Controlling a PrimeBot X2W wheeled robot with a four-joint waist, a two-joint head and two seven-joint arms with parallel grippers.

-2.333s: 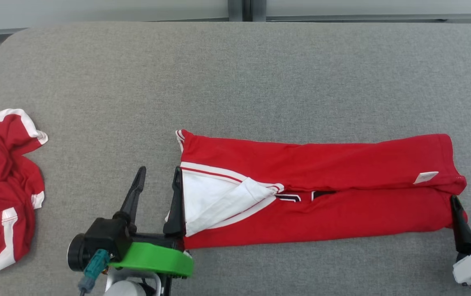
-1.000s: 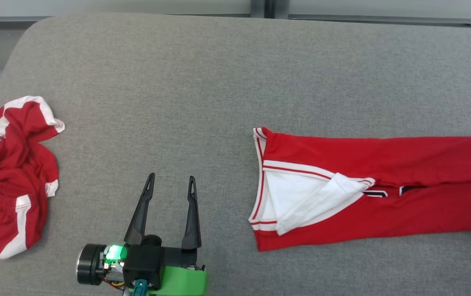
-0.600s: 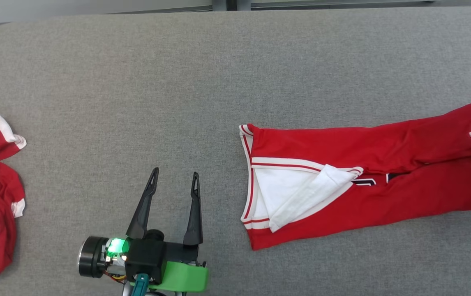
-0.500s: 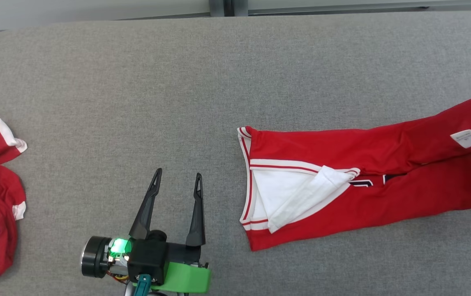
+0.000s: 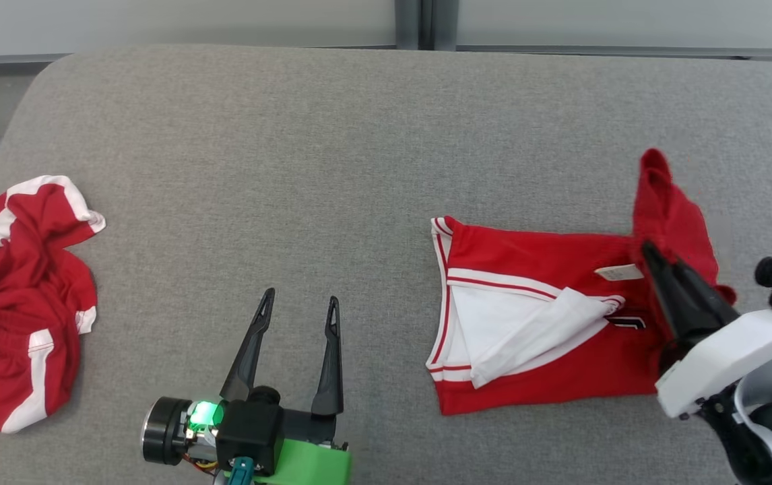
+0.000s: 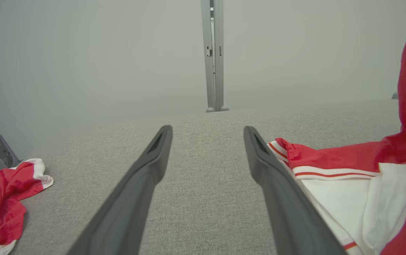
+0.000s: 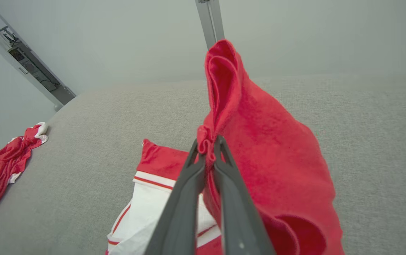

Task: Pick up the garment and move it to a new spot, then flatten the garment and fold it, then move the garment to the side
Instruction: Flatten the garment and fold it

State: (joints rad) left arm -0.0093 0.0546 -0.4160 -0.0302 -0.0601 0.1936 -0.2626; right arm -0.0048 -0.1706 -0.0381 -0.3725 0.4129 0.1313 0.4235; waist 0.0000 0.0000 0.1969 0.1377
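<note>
I work in a test lab: grey fabric-covered worktop [image 5: 292, 135], bare pale wall panels [image 6: 82, 53] and metal post [image 6: 213, 53] behind it.

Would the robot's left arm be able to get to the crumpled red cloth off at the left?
Probably yes: the left gripper stands open and empty, with just bare grey surface between it and the crumpled cloth.
</note>
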